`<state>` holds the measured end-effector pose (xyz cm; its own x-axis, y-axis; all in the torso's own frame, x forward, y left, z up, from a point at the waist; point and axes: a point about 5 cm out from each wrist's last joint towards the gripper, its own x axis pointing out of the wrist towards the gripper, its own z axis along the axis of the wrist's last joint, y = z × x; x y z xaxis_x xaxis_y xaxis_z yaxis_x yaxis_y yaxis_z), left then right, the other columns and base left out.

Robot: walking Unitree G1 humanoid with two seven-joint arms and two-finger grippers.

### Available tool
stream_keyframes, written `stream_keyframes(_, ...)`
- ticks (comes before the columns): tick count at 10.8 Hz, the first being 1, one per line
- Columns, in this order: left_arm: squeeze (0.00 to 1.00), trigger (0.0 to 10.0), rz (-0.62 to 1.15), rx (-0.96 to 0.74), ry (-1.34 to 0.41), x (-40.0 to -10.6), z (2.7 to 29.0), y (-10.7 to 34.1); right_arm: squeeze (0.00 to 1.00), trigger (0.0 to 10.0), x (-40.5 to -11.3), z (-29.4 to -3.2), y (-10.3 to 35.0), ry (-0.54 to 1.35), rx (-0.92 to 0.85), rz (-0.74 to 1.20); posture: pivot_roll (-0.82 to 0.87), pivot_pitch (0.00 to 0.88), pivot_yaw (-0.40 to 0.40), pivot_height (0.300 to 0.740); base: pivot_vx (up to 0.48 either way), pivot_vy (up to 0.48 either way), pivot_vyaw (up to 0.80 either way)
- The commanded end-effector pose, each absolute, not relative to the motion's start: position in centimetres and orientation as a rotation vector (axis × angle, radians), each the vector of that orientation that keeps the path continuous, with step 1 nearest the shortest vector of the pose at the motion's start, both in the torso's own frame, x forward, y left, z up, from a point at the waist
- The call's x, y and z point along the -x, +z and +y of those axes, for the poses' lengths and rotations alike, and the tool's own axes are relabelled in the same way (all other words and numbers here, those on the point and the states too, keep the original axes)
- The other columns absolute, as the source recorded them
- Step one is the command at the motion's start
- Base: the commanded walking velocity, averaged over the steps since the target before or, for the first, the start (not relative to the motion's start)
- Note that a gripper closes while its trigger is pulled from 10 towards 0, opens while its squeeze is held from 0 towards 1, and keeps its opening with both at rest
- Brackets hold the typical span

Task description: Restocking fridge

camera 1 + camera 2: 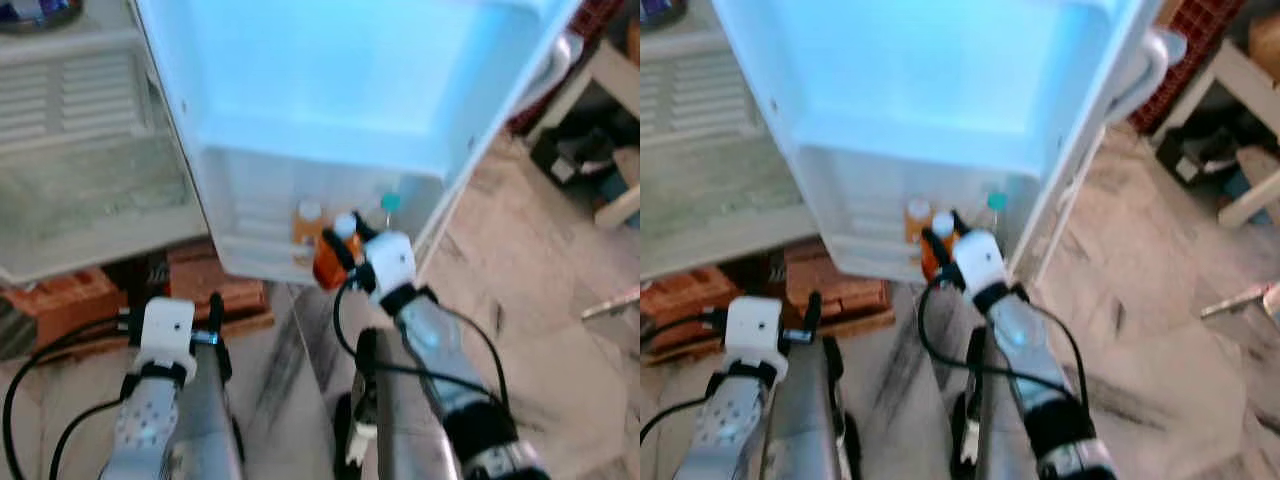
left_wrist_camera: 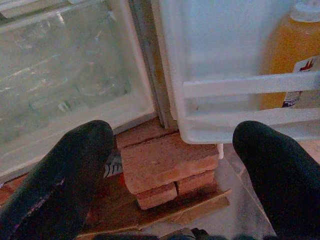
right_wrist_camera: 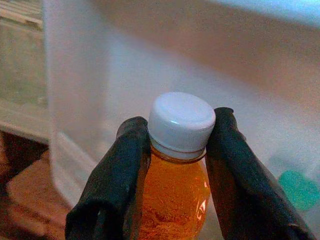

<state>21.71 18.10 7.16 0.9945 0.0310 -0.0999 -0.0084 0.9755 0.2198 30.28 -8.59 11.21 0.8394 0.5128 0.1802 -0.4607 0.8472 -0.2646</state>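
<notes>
Black fingers of right gripper clamp an upright orange bottle below its white cap; door shelf waits at 12 o'clock, another bottle at 11. Left gripper spread, empty, near bricks

Door shelf holds an orange bottle and a teal-capped bottle.

No words or numbers could be read anywhere. The orange bottle standing in the fridge door shelf had a small label with red and dark marks on it, but the print was too small and blurry to make out.
</notes>
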Motion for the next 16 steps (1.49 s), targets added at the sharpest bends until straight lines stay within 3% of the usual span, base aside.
stream_keyframes(1,0.00,10.0,0.121,-0.224,0.021,-21.3,18.2,7.1,0.00,10.0,-30.9,-8.8,13.3,0.486,0.231,-0.360,0.21,0.218,-0.080,0.505,0.000,0.000,0.00)
stream_keyframes(4,0.00,10.0,0.125,-0.227,0.025,-21.1,18.3,7.1,0.00,10.0,-32.3,-9.7,16.5,0.413,0.254,-0.461,0.22,0.212,-0.082,0.505,0.000,0.000,0.00)
stream_keyframes(9,0.00,10.0,0.127,-0.232,0.016,-21.3,18.3,7.2,0.00,10.0,-31.3,-10.3,19.4,0.430,0.300,-0.581,0.22,0.211,-0.075,0.505,0.000,0.000,0.00)
stream_keyframes(12,0.00,10.0,0.126,-0.232,0.000,-21.7,18.0,7.2,0.00,10.0,-30.8,-10.7,16.2,0.438,0.294,-0.464,0.20,0.220,-0.070,0.505,0.000,0.000,0.00)
stream_keyframes(16,0.00,10.0,0.125,-0.226,-0.006,-21.7,17.9,7.3,0.00,10.0,-31.0,-8.1,10.9,0.469,0.222,-0.260,0.22,0.231,-0.066,0.505,0.000,0.000,0.00)
